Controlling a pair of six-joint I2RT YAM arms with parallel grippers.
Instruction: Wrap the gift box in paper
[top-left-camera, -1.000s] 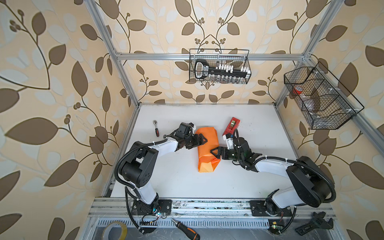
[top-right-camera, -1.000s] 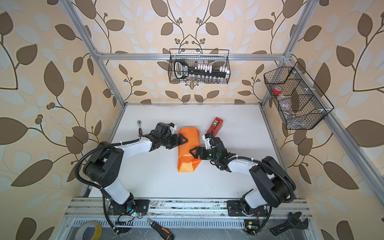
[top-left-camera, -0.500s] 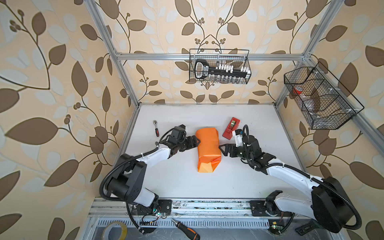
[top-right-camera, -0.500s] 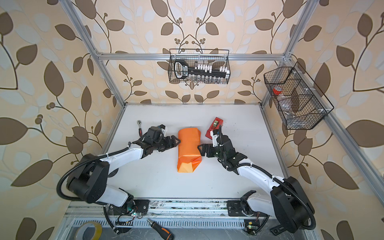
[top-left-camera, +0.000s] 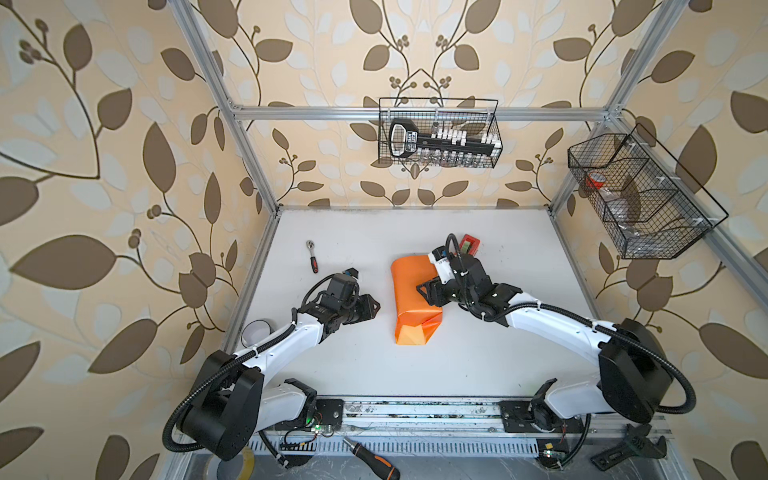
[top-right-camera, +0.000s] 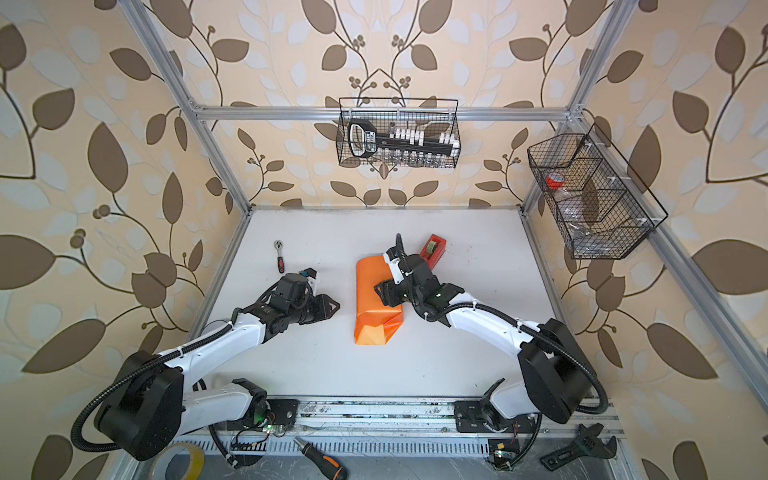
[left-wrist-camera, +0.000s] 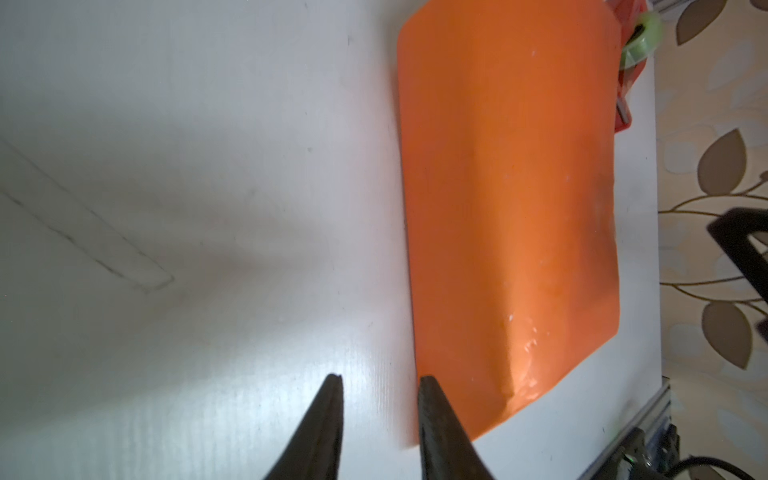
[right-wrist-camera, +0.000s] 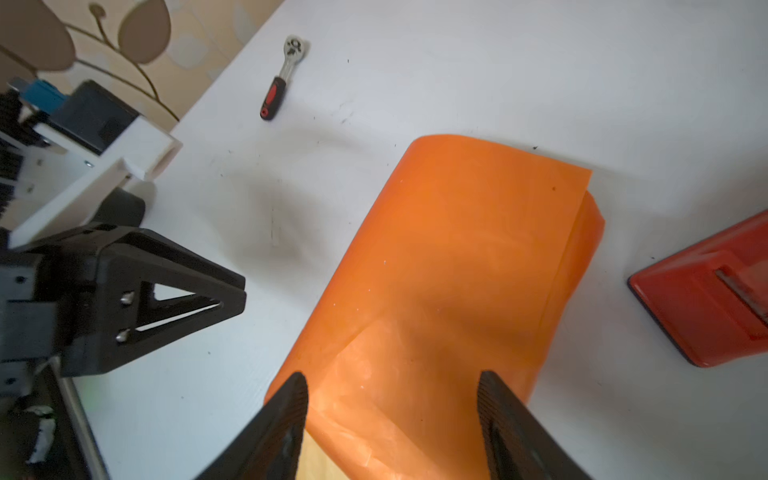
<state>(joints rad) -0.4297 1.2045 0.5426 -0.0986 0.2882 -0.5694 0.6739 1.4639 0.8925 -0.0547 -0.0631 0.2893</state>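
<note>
In front of the desk (top-left-camera: 478, 365), an orange-and-black-handled screwdriver (top-left-camera: 374, 455) lay on the grey ledge. Farther in, the large orange paper sheet (top-left-camera: 409, 299) lay at mid-desk, folded into an oblong bundle with its long axis running near to far. Its near end was creased into triangular folds.

The left jaws stood slightly parted with nothing between them, low over the bare desk just left of the bundle. In the left wrist view one fingertip (left-wrist-camera: 430, 403) sat at the paper's (left-wrist-camera: 511, 208) edge; contact could not be determined.

The right jaws were spread wide over the bundle's right half, both tips above the paper (right-wrist-camera: 449, 257), pinching nothing.

Beyond, a small red-handled steel ratchet (top-left-camera: 311, 257) lay left of the bundle, well apart. A red plastic tape dispenser (top-left-camera: 471, 244) stood near the bundle's far right corner. A black wire basket (top-left-camera: 440, 133) hung on the far wall.
</note>
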